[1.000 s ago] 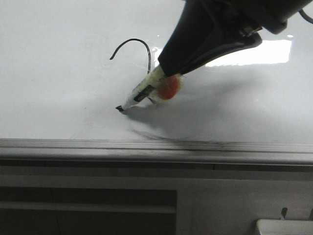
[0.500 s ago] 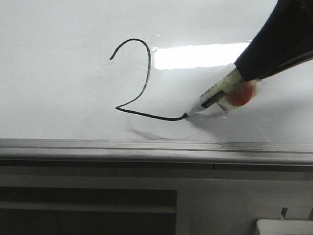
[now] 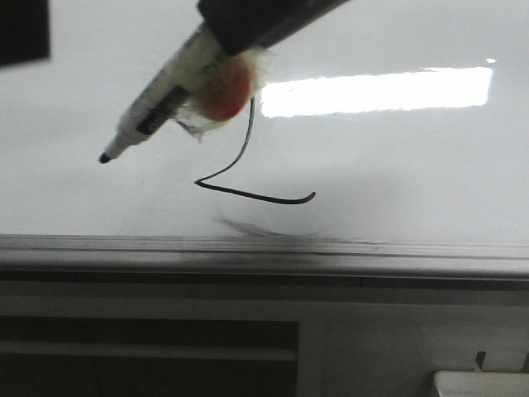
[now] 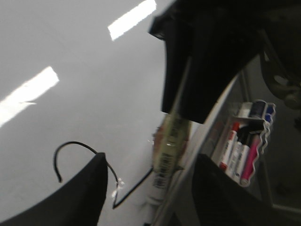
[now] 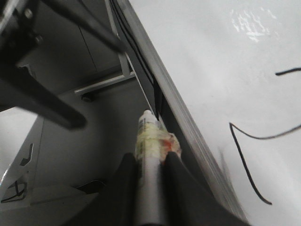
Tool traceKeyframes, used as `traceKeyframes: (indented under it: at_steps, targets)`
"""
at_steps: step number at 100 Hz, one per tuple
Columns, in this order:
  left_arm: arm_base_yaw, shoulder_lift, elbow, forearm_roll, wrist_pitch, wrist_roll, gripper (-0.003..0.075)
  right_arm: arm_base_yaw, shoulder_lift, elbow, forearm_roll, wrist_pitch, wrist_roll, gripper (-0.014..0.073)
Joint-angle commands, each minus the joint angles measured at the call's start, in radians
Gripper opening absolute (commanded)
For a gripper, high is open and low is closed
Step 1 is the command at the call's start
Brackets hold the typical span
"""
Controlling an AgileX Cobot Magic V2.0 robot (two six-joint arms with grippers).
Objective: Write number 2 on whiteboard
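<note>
And the marker [image 3: 162,103] has lifted off the board, swinging up and away from the end of the base stroke where it sat half a second ago! The right gripper [image 5: 149,165] is clamped on the marker's barrel, its black tip hanging in the air clear of the surface. Just below and beside the gripper sits the number 2 [image 3: 248,165], its curved top hidden behind the marker, on the whiteboard [image 3: 397,157]. The left gripper [image 4: 146,188] hangs spread wide, holding nothing.
</note>
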Motion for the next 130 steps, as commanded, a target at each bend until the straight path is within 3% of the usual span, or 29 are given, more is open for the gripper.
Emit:
traceKeyframes:
  at_steps: [1, 27, 65, 72, 79, 88, 91, 96, 112, 130]
  targets:
    - [-0.015, 0.061, -0.051, 0.001, -0.072, -0.001, 0.0356, 0.025, 0.011, -0.070, 0.001, -0.050, -0.011, -0.0050]
    - [-0.010, 0.127, -0.083, -0.024, -0.009, -0.001, 0.0339, 0.054, 0.015, -0.099, 0.001, -0.003, -0.011, -0.0050]
    - [-0.010, 0.127, -0.083, -0.040, 0.014, -0.001, -0.0012, 0.054, 0.015, -0.099, 0.001, 0.018, -0.011, -0.0050]
    - [-0.010, 0.127, -0.083, -0.040, 0.012, -0.001, -0.0019, 0.054, 0.015, -0.099, 0.001, 0.020, -0.012, -0.0036]
    - [-0.010, 0.127, -0.083, -0.041, 0.010, -0.006, -0.0019, 0.054, 0.015, -0.099, 0.001, 0.020, -0.012, 0.0072]
    - [-0.010, 0.127, -0.083, -0.071, 0.008, -0.008, -0.0020, 0.047, 0.015, -0.099, -0.011, -0.014, -0.012, 0.0398]
    - [-0.009, 0.127, -0.083, -0.108, 0.015, -0.008, -0.0020, 0.038, 0.011, -0.099, -0.027, -0.043, -0.012, 0.0535]
    - [0.006, 0.127, -0.084, -0.213, 0.023, -0.008, -0.0020, 0.017, 0.004, -0.101, -0.065, -0.105, -0.001, 0.0670]
    - [0.136, 0.165, -0.084, -0.727, 0.014, -0.008, -0.0020, -0.099, -0.039, -0.139, -0.079, -0.179, 0.010, 0.0580]
    - [0.248, 0.225, -0.105, -0.976, 0.050, -0.008, -0.0020, -0.146, -0.070, -0.153, -0.077, -0.173, 0.010, 0.0521]
